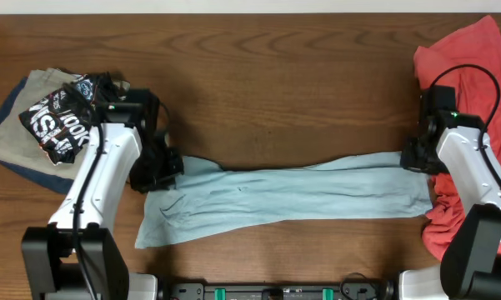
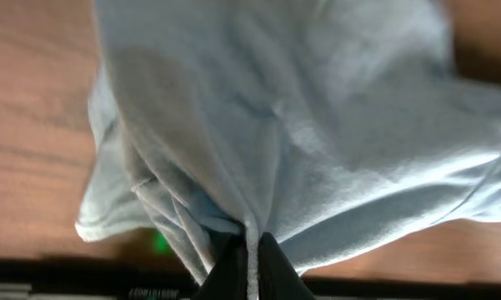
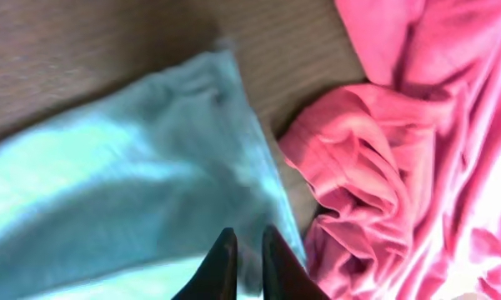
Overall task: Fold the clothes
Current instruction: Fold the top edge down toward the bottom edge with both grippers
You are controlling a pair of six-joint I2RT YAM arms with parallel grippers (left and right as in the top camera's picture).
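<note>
- The light blue shirt (image 1: 283, 196) lies on the tabletop (image 1: 275, 75) as one long band. In the overhead view it runs from 9 o'clock to 3 o'clock, a bit below the middle.
- The step looks like pulling the band smooth so it can be folded end to end. To do it well, both ends should be pulled softly and evenly. The cloth is wrinkly near the 9 o'clock end, and that part needs to go flat first.
- The left tool (image 2: 248, 250) is pinched tight on a bunch of blue cloth at the 9 o'clock end.
- The right tool (image 3: 246, 246) sits at the 3 o'clock end. Its fingers are a tiny bit apart, and I cannot tell if cloth is between them.
- The left arm comes up from 7 o'clock and bends down over the shirt. The right arm comes up from 5 o'clock and leans in.
- The red shirt (image 1: 475, 50) lies in a heap at 3 o'clock, just beside the blue end. It should not get caught in the grip.
</note>
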